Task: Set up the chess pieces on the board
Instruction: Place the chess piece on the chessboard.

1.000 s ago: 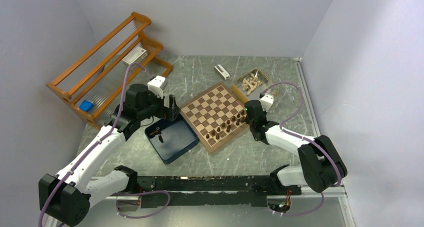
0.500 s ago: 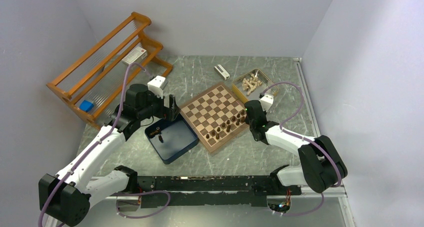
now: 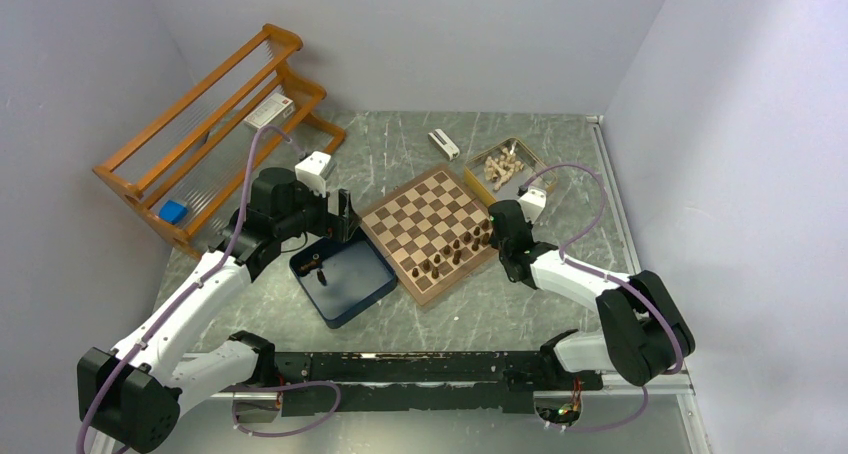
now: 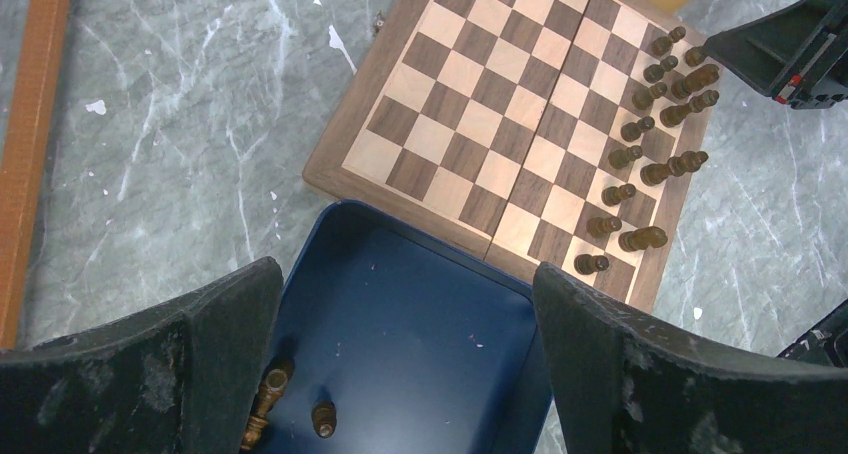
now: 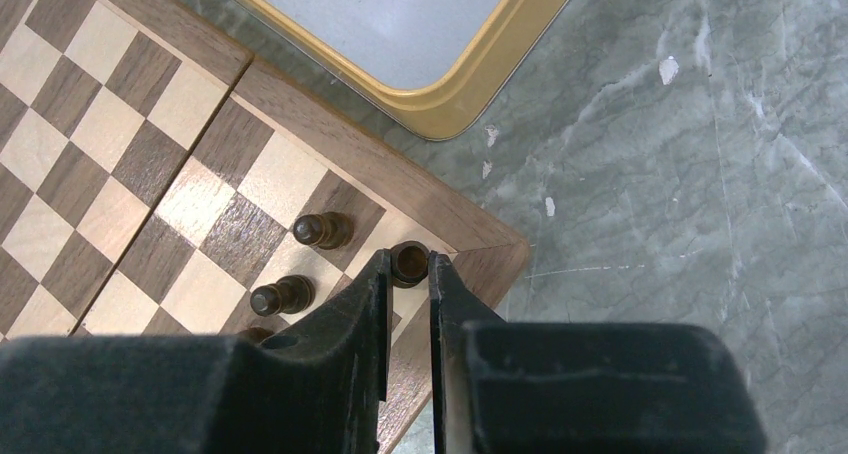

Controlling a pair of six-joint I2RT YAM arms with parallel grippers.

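- Right gripper (image 5: 408, 267) is pinched on a small dark brown wooden chess piece (image 5: 408, 256) at the right corner of the square tan-and-brown checked wooden chessboard (image 3: 424, 206).
- We can't quite tell if its base sits flat; released askew, it could topple onto the neighbouring dark pawn (image 5: 322, 230).
- Left gripper (image 4: 405, 279) hangs wide open over the dark blue square box (image 4: 430, 344); its two dark pieces (image 4: 322, 419) lie close together, so one grab might snag both.

Checked wooden board (image 3: 415, 209) lies flat; dark brown chess pieces (image 4: 672, 166) stand upright in two rows along its near-right edge, two more just off its near-left edge
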